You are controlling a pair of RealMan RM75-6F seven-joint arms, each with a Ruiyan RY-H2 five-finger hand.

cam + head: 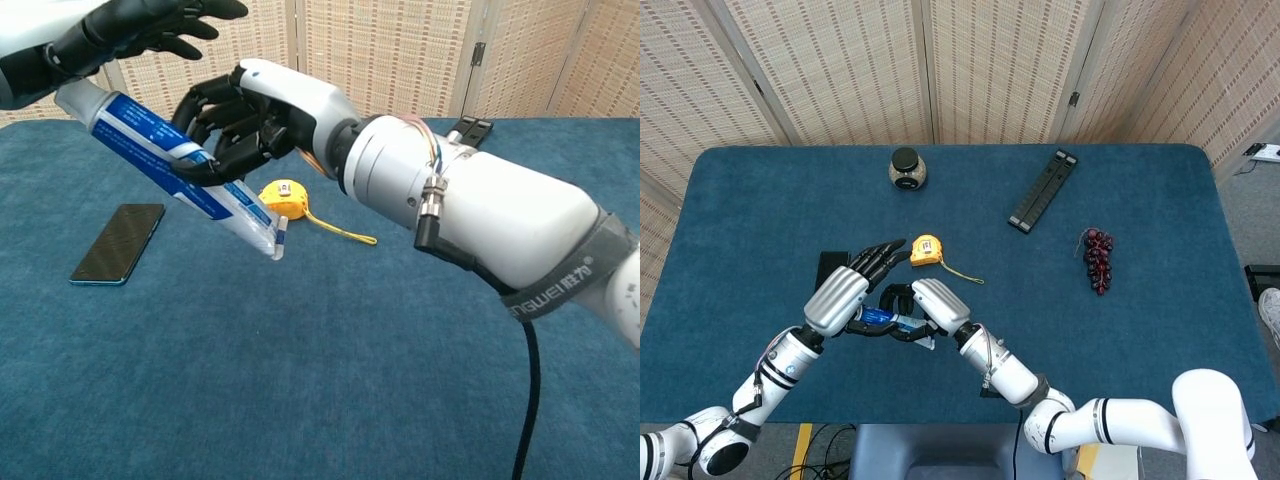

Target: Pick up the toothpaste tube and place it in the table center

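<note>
The blue and white toothpaste tube (165, 160) hangs tilted above the table, cap end up and to the left, flat end down. My right hand (240, 115) grips it around the middle, fingers curled under it. In the head view the tube (883, 319) shows only partly between both hands, with the right hand (930, 304) on its right. My left hand (140, 30) lies over the cap end with its fingers stretched out and apart; the cap is hidden beneath it. Seen from the head camera, the left hand (852, 286) covers the tube's left end.
A black phone (118, 243) lies flat on the blue table left of the tube. A yellow tape measure (283, 198) sits just behind the hands. Further back are a dark-lidded jar (907, 168), a long black bar (1043, 189) and a bunch of dark grapes (1098, 259).
</note>
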